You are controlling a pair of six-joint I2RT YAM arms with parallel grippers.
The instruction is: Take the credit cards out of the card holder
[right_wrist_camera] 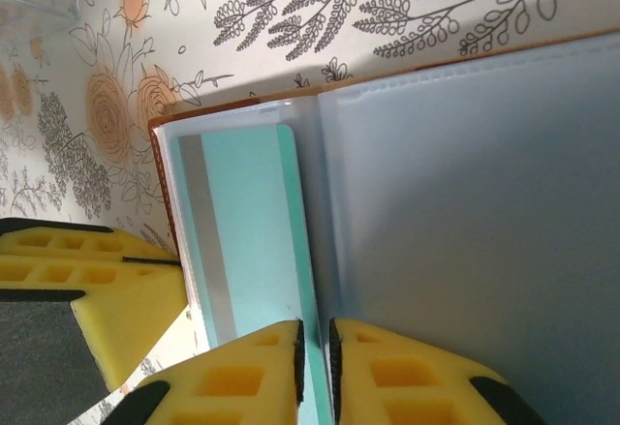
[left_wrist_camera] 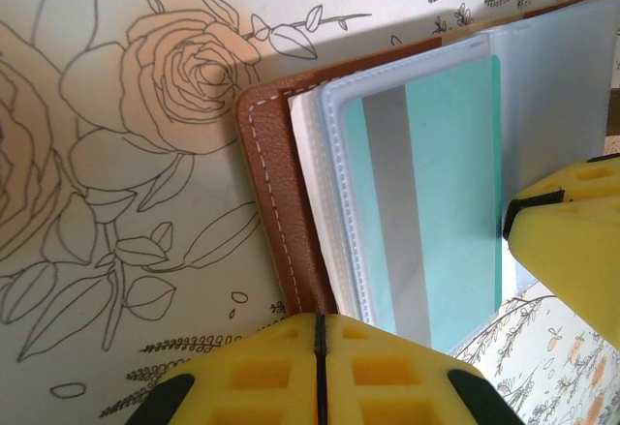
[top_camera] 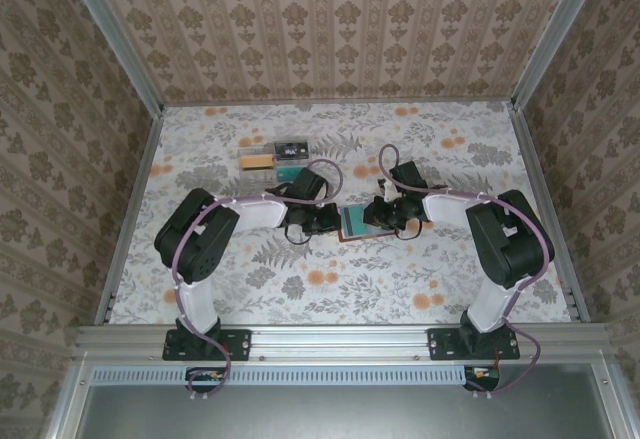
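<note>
The card holder (top_camera: 352, 225) lies open on the flowered table between my two grippers, with brown leather (left_wrist_camera: 281, 202) outside and clear sleeves (right_wrist_camera: 465, 231) inside. A teal credit card (left_wrist_camera: 446, 202) with a grey stripe sits in one sleeve (right_wrist_camera: 247, 222). My left gripper (top_camera: 323, 221) is shut, its tips (left_wrist_camera: 318, 320) closed on the leather's near edge, which is most likely held between them. My right gripper (top_camera: 383, 216) stands open by a narrow gap (right_wrist_camera: 315, 328) over the card's long edge, beside the sleeve fold. One of its yellow fingers (left_wrist_camera: 572, 241) shows at the holder's right side.
A clear plastic tray (top_camera: 272, 154) stands behind the left gripper, with a gold-tan card (top_camera: 257, 161) and dark items in it. Patterned walls and metal rails (top_camera: 130, 209) bound the table. Open tabletop lies in front of the holder and to the far right.
</note>
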